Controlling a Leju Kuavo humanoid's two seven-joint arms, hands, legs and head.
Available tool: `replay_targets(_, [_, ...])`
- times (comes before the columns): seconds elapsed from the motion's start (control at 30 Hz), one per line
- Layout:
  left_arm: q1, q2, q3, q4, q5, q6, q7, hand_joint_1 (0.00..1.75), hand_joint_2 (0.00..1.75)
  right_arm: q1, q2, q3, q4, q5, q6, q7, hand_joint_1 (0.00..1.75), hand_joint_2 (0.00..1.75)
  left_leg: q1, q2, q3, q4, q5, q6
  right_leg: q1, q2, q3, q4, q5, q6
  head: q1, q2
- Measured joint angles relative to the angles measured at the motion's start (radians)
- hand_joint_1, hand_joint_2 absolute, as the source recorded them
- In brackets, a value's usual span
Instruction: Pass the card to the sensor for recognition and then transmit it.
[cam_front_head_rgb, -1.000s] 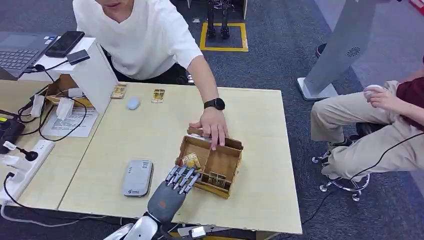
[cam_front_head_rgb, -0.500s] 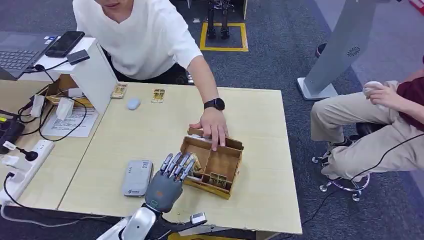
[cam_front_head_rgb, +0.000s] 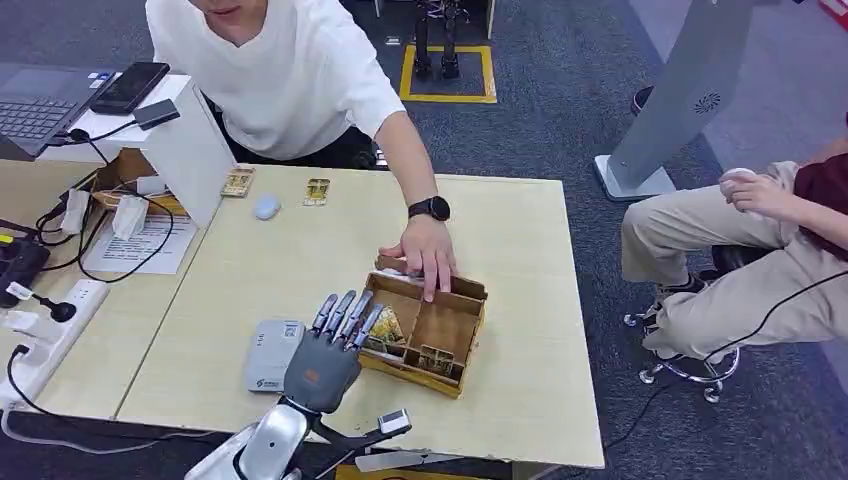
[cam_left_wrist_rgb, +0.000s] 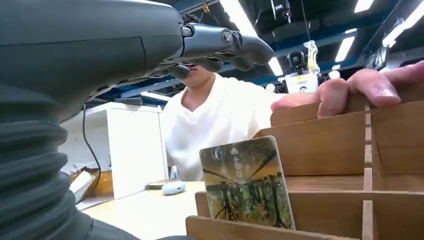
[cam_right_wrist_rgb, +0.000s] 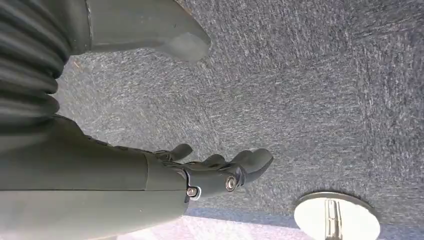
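Observation:
A picture card (cam_front_head_rgb: 386, 325) stands upright in the near left compartment of the wooden box (cam_front_head_rgb: 468, 291); in the left wrist view the card (cam_left_wrist_rgb: 245, 182) leans against a divider. My left hand (cam_front_head_rgb: 325, 358) hovers at the box's near left corner with fingers spread and holds nothing; its fingers (cam_left_wrist_rgb: 227, 44) stretch above the card without touching it. The grey card sensor (cam_front_head_rgb: 270, 357) lies flat on the table just left of that hand. My right hand (cam_right_wrist_rgb: 150, 172) hangs over the carpet, fingers loosely apart and empty.
A person in a white shirt presses a hand (cam_front_head_rgb: 428, 256) on the box's far wall. Two small card holders (cam_front_head_rgb: 317, 190) and a mouse (cam_front_head_rgb: 266, 207) sit near the table's far edge. Cables and a power strip (cam_front_head_rgb: 50, 330) lie at left. A seated person's legs (cam_front_head_rgb: 720, 260) are at right.
My left hand has drawn back from over the box's left compartment toward the left, and now sits between box and sensor. The card stays in the box.

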Motion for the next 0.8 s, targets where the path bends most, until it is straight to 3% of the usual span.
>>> replay_targets(0.2, [-0.002, -0.003, 0.0, 0.003, 0.0, -0.026, -0.027, 0.0, 1.75, 0.0, 0.0, 0.004, 0.0, -0.003, 0.0, -0.002, 0.0, 1.75, 0.0, 0.0, 0.0, 0.0, 0.0, 0.0, 0.0, 0.0, 0.0, 0.0, 0.0, 0.0, 0.0, 0.0])
replay_targets(0.23, [-0.003, -0.004, 0.0, 0.005, 0.0, -0.03, -0.034, 0.26, 1.75, 0.0, 0.0, 0.004, 0.0, -0.004, 0.0, -0.003, 0.0, 1.75, 0.0, 0.0, 0.0, 0.0, 0.0, 0.0, 0.0, 0.0, 0.0, 0.0, 0.0, 0.0, 0.0, 0.0])
replay_targets(0.27, [-0.003, -0.006, 0.0, 0.007, 0.0, -0.032, -0.039, 1.57, 1.75, 0.0, 0.0, 0.004, 0.0, -0.004, 0.0, -0.005, 0.0, 1.75, 0.0, 0.0, 0.0, 0.0, 0.0, 0.0, 0.0, 0.0, 0.0, 0.0, 0.0, 0.0, 0.0, 0.0])
replay_targets(0.3, [-0.003, -0.01, 0.0, 0.009, 0.0, -0.034, -0.048, 1.75, 1.75, 0.0, 0.0, 0.004, 0.0, -0.005, 0.0, -0.005, 0.0, 1.75, 0.0, 0.0, 0.0, 0.0, 0.0, 0.0, 0.0, 0.0, 0.0, 0.0, 0.0, 0.0, 0.0, 0.0])
replay_targets(0.77, [-0.005, -0.045, 0.0, 0.032, 0.0, -0.052, -0.076, 1.75, 1.75, -0.001, 0.0, 0.006, 0.0, 0.0, 0.0, -0.006, 0.0, 1.75, 0.0, 0.0, 0.0, 0.0, 0.0, 0.0, 0.0, 0.0, 0.0, 0.0, 0.0, 0.0, 0.0, 0.0])
replay_targets(0.8, [-0.005, -0.047, 0.0, 0.032, 0.0, -0.052, -0.076, 1.68, 1.75, -0.001, 0.0, 0.006, 0.0, 0.0, 0.0, -0.006, 0.0, 1.75, 0.0, 0.0, 0.0, 0.0, 0.0, 0.0, 0.0, 0.0, 0.0, 0.0, 0.0, 0.0, 0.0, 0.0])
